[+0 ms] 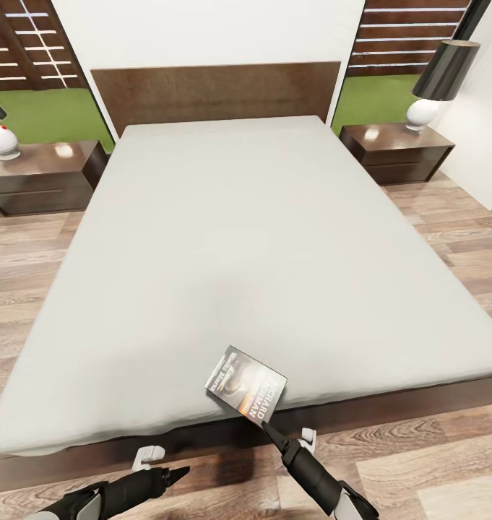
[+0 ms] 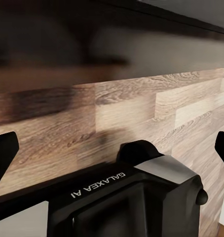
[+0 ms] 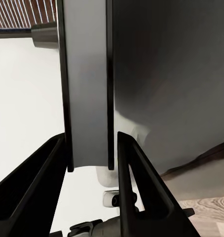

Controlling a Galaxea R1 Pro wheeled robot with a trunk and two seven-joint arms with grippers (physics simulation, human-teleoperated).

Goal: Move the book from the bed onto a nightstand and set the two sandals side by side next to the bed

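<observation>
The book (image 1: pixel 246 381), dark-covered with an orange band and white letters, is held tilted above the foot edge of the bed (image 1: pixel 238 238). My right gripper (image 1: pixel 266 427) is shut on its near corner. In the right wrist view the book (image 3: pixel 87 98) is seen edge-on between the two black fingers (image 3: pixel 43 187). My left gripper (image 1: pixel 175 474) hangs open and empty above the wood floor in front of the bed frame; the left wrist view has its fingertips (image 2: pixel 3 150) far apart. The two sandals are out of view.
A dark nightstand (image 1: pixel 36 173) stands left of the headboard and another nightstand (image 1: pixel 397 148) to its right, each carrying a lamp (image 1: pixel 441 79). Wood-plank floor (image 1: pixel 448 238) runs along both sides of the bed. A black robot part (image 2: pixel 131 197) crosses the left wrist view.
</observation>
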